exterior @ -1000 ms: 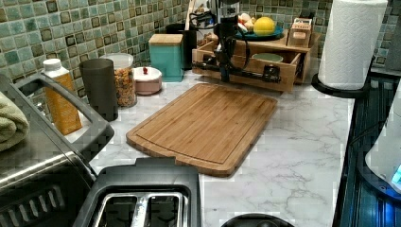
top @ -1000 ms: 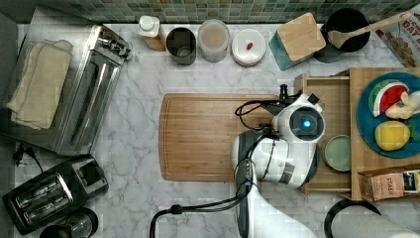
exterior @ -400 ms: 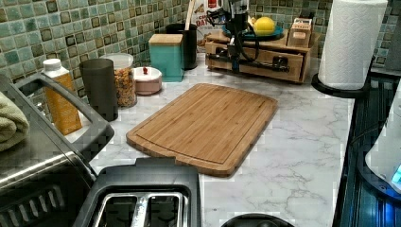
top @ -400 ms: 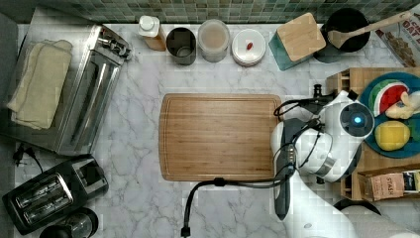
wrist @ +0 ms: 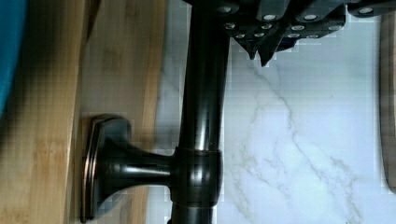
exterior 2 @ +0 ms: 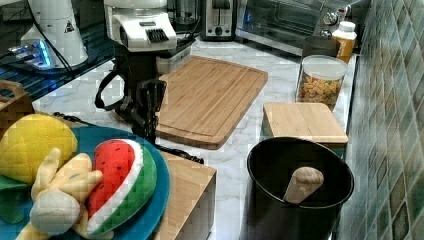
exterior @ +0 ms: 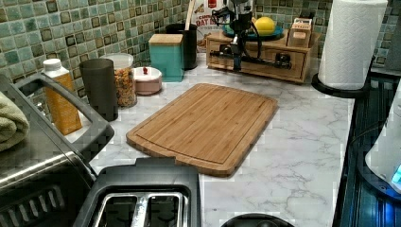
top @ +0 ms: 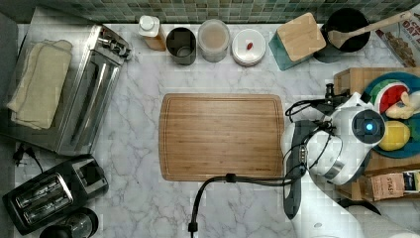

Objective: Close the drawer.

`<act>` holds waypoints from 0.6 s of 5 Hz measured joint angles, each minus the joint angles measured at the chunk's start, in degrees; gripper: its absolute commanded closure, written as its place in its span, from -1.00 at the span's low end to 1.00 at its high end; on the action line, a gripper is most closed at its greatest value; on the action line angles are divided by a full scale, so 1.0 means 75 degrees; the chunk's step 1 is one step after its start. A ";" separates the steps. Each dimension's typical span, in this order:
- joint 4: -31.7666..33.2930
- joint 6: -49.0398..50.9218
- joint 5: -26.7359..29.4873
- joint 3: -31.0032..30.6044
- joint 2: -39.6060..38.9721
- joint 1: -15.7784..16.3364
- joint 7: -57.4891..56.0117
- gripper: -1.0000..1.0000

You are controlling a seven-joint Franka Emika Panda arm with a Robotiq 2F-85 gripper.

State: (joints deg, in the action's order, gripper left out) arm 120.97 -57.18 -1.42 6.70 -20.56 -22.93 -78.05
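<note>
I see a white bench with thin grey lines like marble. The wall has small green and blue-grey squares. The cutting board is warm brown wood with fine stripes. The drawer is light wood, and its bar handle is shiny black. My arm is white with black cables and one blue light. The hand is black. A blue plate holds a toy watermelon slice, red, white and green, and a yellow toy lemon. The box is teal with a pale wood lid. The bottle is orange with a white cap. The paper roll is white.
</note>
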 measured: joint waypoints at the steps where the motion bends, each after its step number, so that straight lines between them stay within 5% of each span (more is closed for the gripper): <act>1: 0.0373 -0.0448 0.0000 0.0030 0.0188 -0.0002 -0.0209 1.00; 3: 0.0388 -0.0440 0.0014 0.0030 0.0200 -0.0007 -0.0313 1.00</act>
State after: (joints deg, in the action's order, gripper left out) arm 123.88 -60.49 -1.32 6.93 -19.07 -22.98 -80.40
